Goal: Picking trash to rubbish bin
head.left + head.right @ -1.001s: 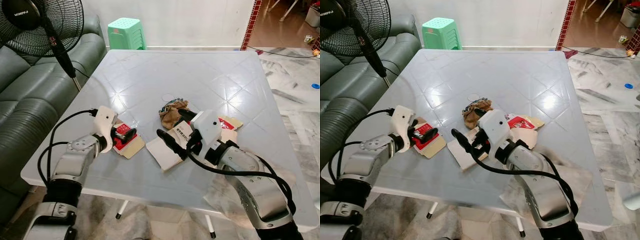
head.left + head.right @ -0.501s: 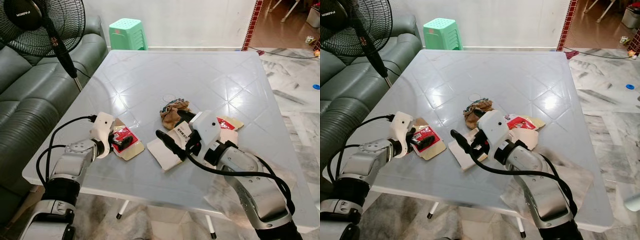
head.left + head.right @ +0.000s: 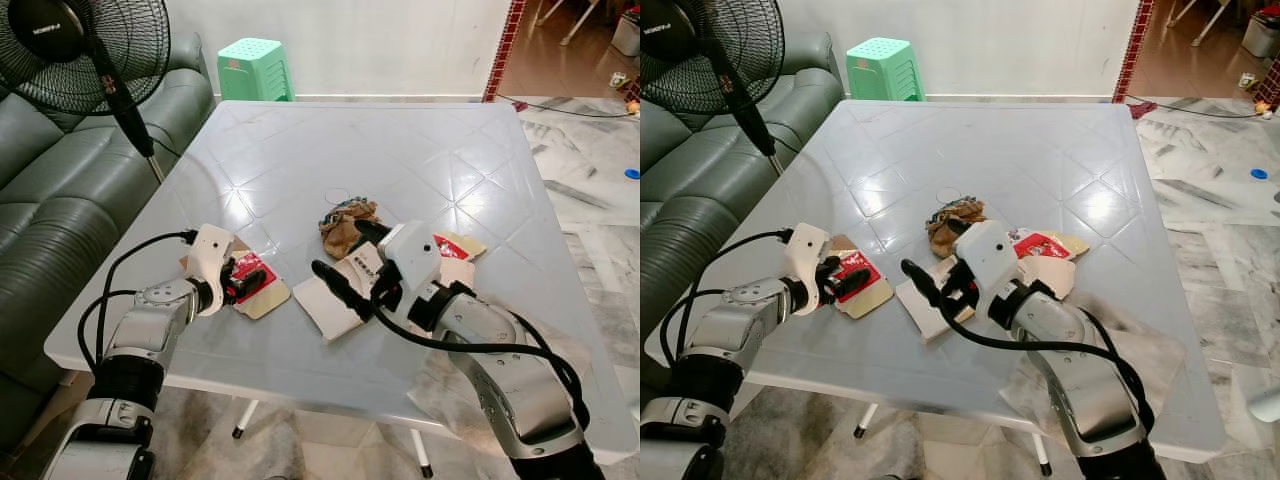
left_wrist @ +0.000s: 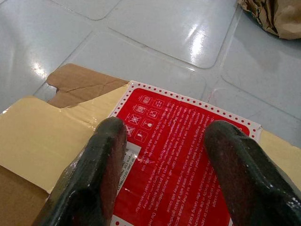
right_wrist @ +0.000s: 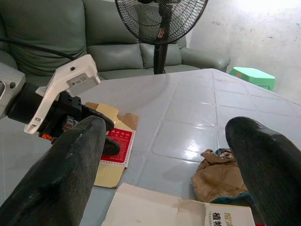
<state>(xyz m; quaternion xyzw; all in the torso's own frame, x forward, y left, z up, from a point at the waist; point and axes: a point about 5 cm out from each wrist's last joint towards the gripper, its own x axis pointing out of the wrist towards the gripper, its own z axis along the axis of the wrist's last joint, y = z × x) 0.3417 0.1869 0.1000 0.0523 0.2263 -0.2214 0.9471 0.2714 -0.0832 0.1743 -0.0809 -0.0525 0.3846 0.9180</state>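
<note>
Left wrist view puts us right over the target: our left pincer [image 4: 162, 160] has dropped onto the red-and-tan flattened carton [image 4: 174, 155], fingers spread wide and straddling its red printed panel, tips touching or just above the card. A second ago that pincer sat a touch higher and further back over the carton; now it has eased down and forward, so we judge the grasp is about to begin, though nothing is clamped yet. The carton lies flat on the worktop [image 3: 420, 150], directly under the left pincer.

Our right pincer [image 3: 345, 255] hangs wide apart as well, holding nothing, hovering well above the white cardboard sheet [image 3: 330, 300], with one finger [image 3: 335, 283] reaching over it. It has barely moved in the last second.

Let's count the trash: one red-and-tan carton under the left pincer, one white cardboard sheet under the right, one crumpled brown paper wad [image 3: 345, 228] just beyond the right pincer, and one more red-printed carton [image 3: 1045, 245] beside the right wrist. Four pieces, all on the worktop, none lifted.

Beyond the left pincer we have one standing fan [image 3: 90, 50], one green sofa [image 3: 50, 190] and one green plastic stool [image 3: 255, 65]. We can't make out a rubbish bin yet.
</note>
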